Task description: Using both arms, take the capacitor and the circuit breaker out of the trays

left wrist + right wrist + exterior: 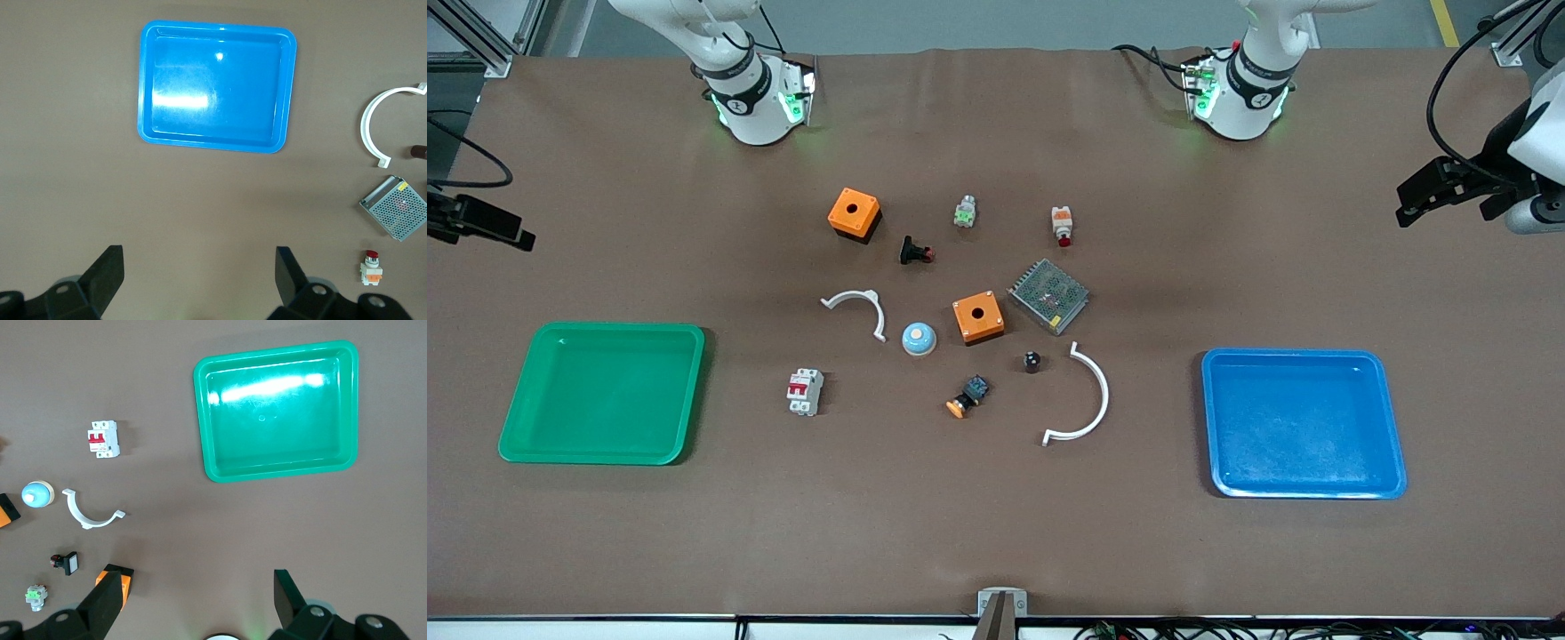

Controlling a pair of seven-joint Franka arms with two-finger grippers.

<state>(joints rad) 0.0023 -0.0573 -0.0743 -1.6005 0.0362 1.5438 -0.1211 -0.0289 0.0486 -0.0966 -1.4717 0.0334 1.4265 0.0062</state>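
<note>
The capacitor [1032, 361], a tiny black cylinder with a pale top, stands mid-table beside the large white arc [1085, 400]. It also shows at the edge of the left wrist view [419, 152]. The breaker [805, 391], a white block with red levers, lies between the green tray [605, 391] and the cluster of parts, and shows in the right wrist view [104, 439]. My left gripper [1409, 204] is open and empty, high up at the left arm's end of the table [200, 273]. My right gripper [520, 238] is open and empty, high up at the right arm's end [198, 600].
The blue tray [1303, 422] lies empty toward the left arm's end. Around the middle lie two orange boxes [978, 317] [854, 213], a mesh-covered unit [1049, 296], a blue dome [919, 339], a small white arc [858, 307], an orange-capped button [967, 397], a black flanged button [914, 252] and a red-tipped white switch [1062, 226].
</note>
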